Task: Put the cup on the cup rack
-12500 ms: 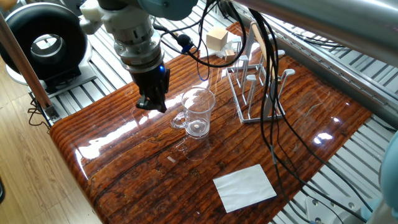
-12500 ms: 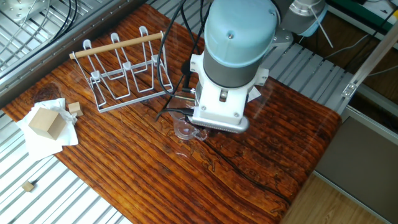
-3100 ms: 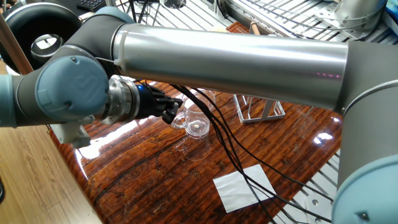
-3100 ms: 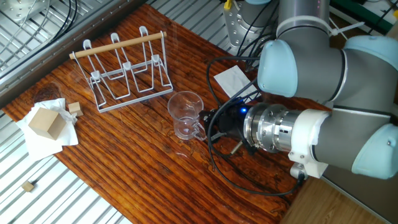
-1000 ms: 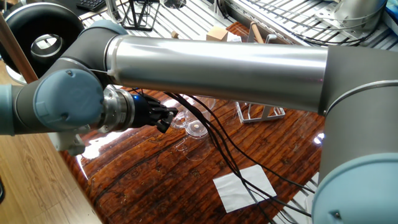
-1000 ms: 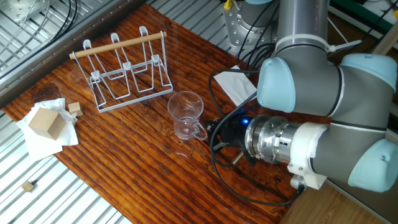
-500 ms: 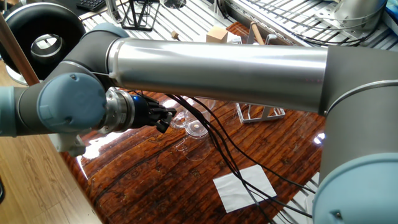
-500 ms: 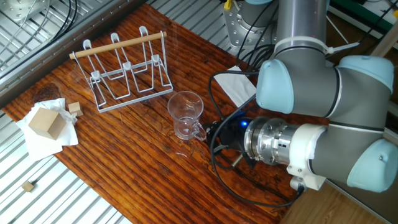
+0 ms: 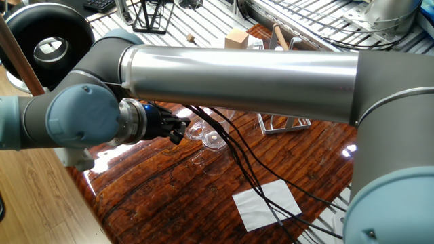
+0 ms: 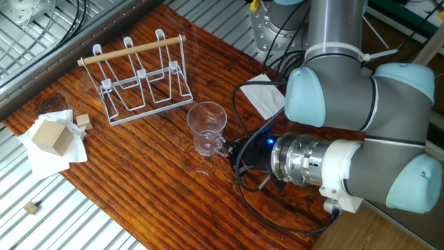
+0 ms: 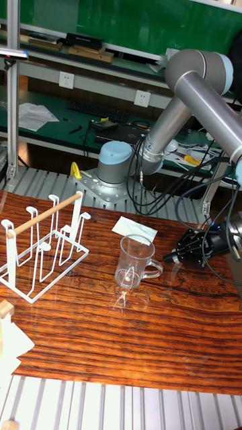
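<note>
The cup [image 10: 207,125] is a clear glass mug that stands upright mid-table, with its handle [image 10: 222,147] turned toward the arm. It also shows in the tall fixed view, cup [image 11: 134,260], and its base shows under the arm, cup [image 9: 215,139]. My gripper [image 10: 234,150] is tilted well above the table. Its black fingertips sit right at the handle, gripper [image 11: 168,259], gripper [image 9: 179,130], slightly parted, with nothing held. The cup rack [image 10: 139,76], white wire with a wooden rod, stands behind the cup, cup rack [image 11: 40,245]. The arm hides most of the cup rack [image 9: 285,123].
A white paper square [image 9: 266,203] lies near the table's front edge. A wooden block on crumpled paper [image 10: 52,137] sits beside the rack, with small wooden bits nearby. Black cables [image 10: 263,201] trail from the wrist over the table. Slotted metal decking surrounds the tabletop.
Over the last second my gripper has crept a little closer to the cup's handle. The cup and the rack have not moved.
</note>
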